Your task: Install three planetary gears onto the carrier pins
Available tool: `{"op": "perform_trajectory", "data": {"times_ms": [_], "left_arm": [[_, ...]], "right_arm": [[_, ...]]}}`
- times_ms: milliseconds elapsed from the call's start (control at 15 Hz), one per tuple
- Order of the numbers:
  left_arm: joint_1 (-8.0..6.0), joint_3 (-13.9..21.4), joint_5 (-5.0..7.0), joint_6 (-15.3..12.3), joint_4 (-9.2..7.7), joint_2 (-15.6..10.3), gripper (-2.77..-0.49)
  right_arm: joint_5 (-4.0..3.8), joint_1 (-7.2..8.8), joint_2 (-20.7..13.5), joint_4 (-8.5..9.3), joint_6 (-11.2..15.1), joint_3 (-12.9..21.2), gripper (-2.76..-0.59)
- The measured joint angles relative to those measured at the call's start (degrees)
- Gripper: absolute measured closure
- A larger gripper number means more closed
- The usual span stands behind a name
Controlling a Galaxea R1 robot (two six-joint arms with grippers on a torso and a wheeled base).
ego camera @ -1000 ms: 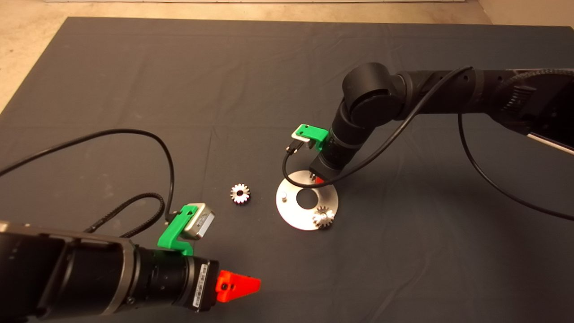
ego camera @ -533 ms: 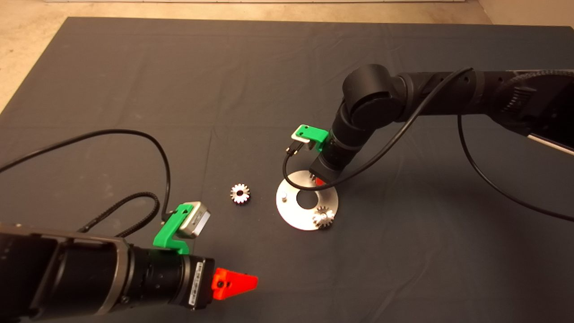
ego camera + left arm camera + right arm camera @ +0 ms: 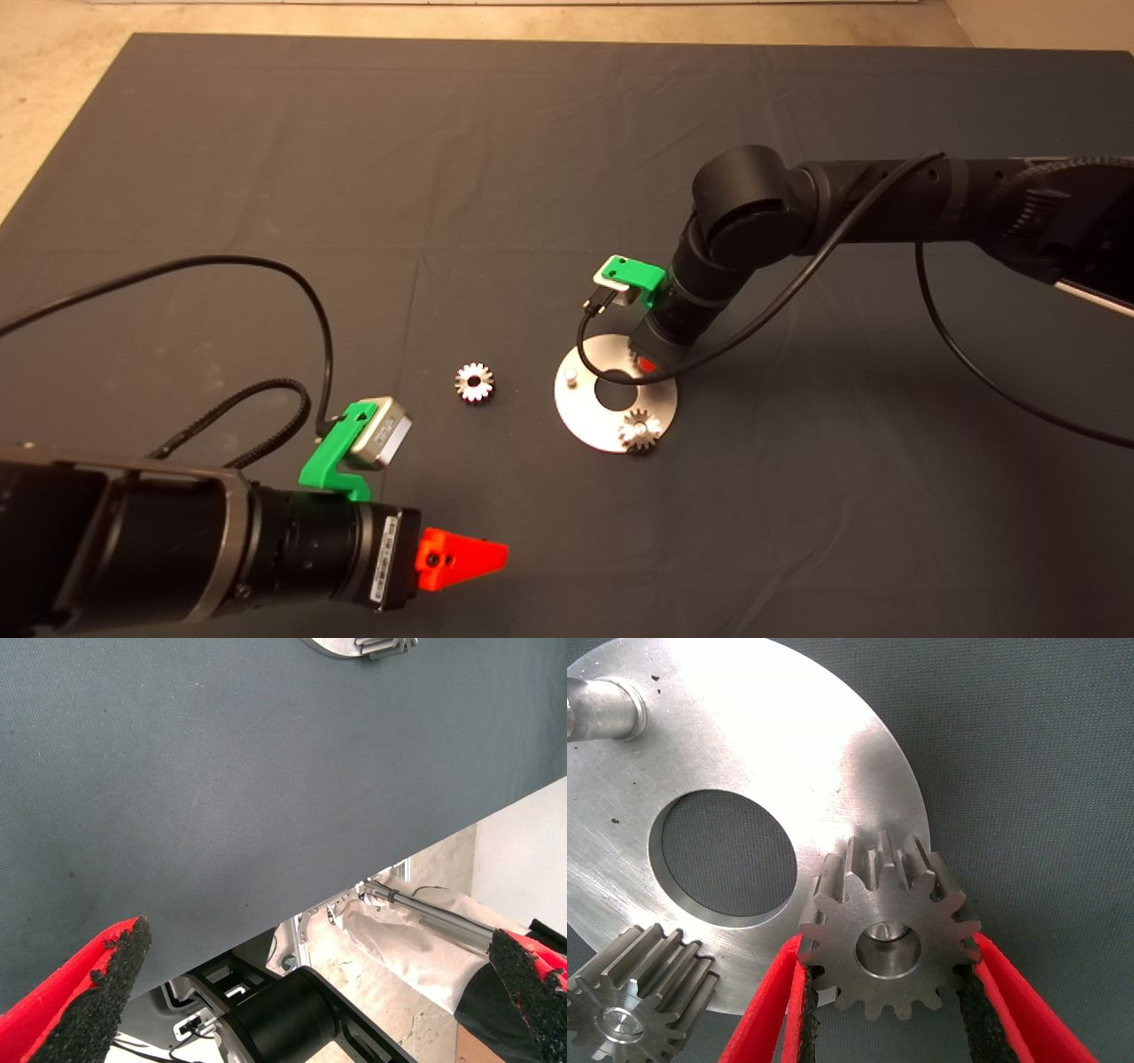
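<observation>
The round metal disc lies mid-mat with its carrier pins. One planetary gear sits on the near pin. A second gear is over the far-right pin, whose tip shows in the gear's hole. My right gripper is shut on this gear, its red fingers pressing both sides. The left pin stands bare. A third gear lies loose on the mat, left of the disc. My left gripper hovers open and empty at the lower left.
A black cable loops from the right wrist over the disc's far edge. Another cable curls across the mat beside the left arm. The left wrist view shows the mat's edge and floor beyond.
The right arm shifted right and slightly nearer, and the disc slid right with it. The left arm crept slightly leftward.
</observation>
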Motion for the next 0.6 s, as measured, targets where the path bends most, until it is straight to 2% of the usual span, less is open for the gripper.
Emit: {"op": "perform_trajectory", "data": {"times_ms": [467, 600], "left_arm": [[0.0, 0.0, 0.0, 0.0, 0.0, 0.0, -2.76], [0.02, 0.0, 0.0, 0.0, 0.0, 0.0, -2.76]], "right_arm": [[0.06, 0.01, 0.0, -0.02, 0.0, 0.0, -0.95], [0.06, 0.0, 0.0, -0.02, 0.0, 0.0, -1.03]]}}
